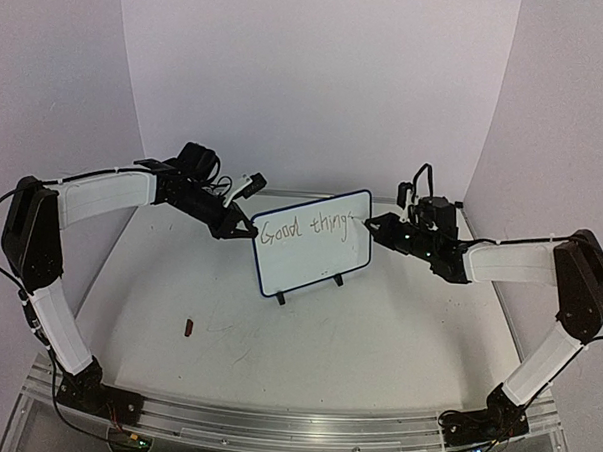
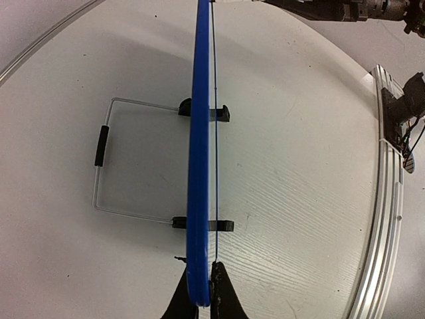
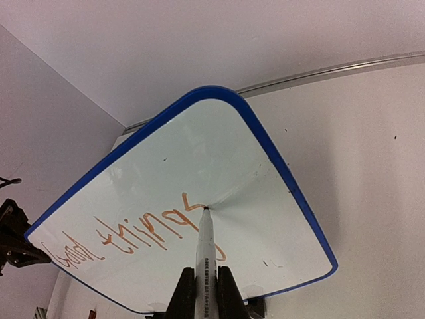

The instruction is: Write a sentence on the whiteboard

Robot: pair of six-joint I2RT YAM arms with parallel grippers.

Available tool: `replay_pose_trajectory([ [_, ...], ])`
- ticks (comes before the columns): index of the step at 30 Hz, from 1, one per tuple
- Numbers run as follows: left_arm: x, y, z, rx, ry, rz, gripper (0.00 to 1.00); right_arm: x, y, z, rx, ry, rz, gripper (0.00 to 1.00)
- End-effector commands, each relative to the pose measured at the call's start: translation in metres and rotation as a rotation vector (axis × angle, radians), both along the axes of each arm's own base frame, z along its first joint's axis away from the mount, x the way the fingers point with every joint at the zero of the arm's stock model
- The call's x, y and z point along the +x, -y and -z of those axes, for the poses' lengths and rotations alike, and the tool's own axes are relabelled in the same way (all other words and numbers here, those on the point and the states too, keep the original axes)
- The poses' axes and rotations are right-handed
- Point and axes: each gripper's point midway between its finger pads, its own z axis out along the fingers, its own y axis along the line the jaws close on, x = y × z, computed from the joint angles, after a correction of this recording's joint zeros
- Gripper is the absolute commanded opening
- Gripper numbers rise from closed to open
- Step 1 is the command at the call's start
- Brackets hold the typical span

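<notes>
From above, the whiteboard (image 1: 311,248) stands on two black feet mid-tabletop (image 1: 377,329). The sentence (image 1: 303,229) on its face reads "Good thing" on one line, with the final "s" only partly written. The left end effector (image 1: 243,229) is clamped on the board's left edge, and the right end effector (image 1: 374,225) sits at its right edge. The left wrist view shows the blue rim edge-on, pinched between closed fingers (image 2: 222,292), with a wire stand (image 2: 133,101) behind. In the right wrist view a marker (image 3: 204,246) is gripped tight, its tip touching the board at the final "s". The barrel's print is too small to read.
</notes>
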Motion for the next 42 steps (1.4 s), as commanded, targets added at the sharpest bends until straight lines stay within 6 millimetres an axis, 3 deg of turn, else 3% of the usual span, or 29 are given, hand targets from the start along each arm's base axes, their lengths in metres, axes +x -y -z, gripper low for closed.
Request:
replay_pose_trajectory([
  [1,0.000,-0.018,0.044,0.165,-0.035,-0.028,0.00,0.000,0.001,0.000,-0.011,0.005,0.006,0.00],
  [22,0.000,-0.018,0.043,0.165,-0.033,-0.029,0.00,-0.008,-0.011,-0.019,0.035,0.032,-0.075,0.00],
  [32,0.001,-0.019,0.040,0.163,-0.028,-0.037,0.00,-0.049,0.013,-0.054,0.084,0.088,-0.065,0.00],
  [37,0.001,-0.018,0.039,0.160,-0.028,-0.036,0.00,-0.064,0.011,-0.068,0.051,0.114,-0.131,0.00],
  [42,0.001,-0.018,0.039,0.159,-0.028,-0.036,0.00,-0.072,0.003,-0.068,0.033,0.113,-0.193,0.00],
])
